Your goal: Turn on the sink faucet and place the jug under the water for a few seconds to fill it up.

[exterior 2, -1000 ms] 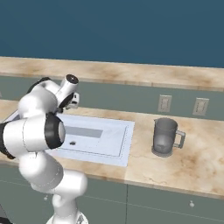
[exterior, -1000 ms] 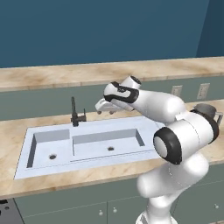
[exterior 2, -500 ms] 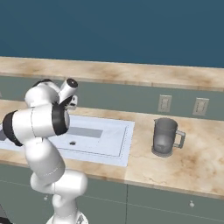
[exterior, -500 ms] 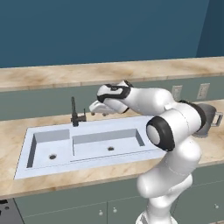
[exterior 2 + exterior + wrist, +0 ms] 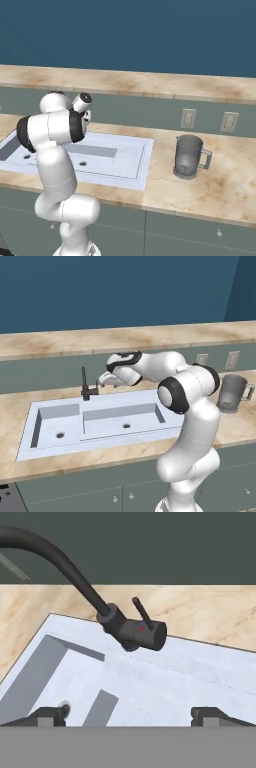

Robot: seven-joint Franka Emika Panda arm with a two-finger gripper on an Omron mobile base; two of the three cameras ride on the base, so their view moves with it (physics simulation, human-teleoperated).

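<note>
Gripper (image 5: 128, 714): the two finger tips stand wide apart at the bottom of the hand view, nothing between them. The gap is lined up on the sink faucet (image 5: 132, 629), whose short lever rises from the dark body just ahead. Judgement: the jaws are spread so the lever can pass between or beside them for a push; the hand approaches from the right end of the sink (image 5: 145, 423), level with the faucet head, above its base.

In the left base view the gripper (image 5: 102, 381) sits just beside the sink faucet (image 5: 86, 387), near the back rim of the sink, not touching so far as I can tell. No water is visible at the spout; faucet judged off.

The jug (image 5: 189, 157) stands upright on the counter (image 5: 230, 175), well to the right of the sink's right edge, handle turned away from the basin. It appears empty and untouched. Left there, it keeps the faucet approach free; filling comes after the lever step.

Against the frames one second and half a second back: the hand has come closer to the faucet along the back rim, the elbow has swung forward and higher, jaws unchanged in spread. Jug, sink and cameras have not shifted.

Task progress, judged: first step only in approach.
</note>
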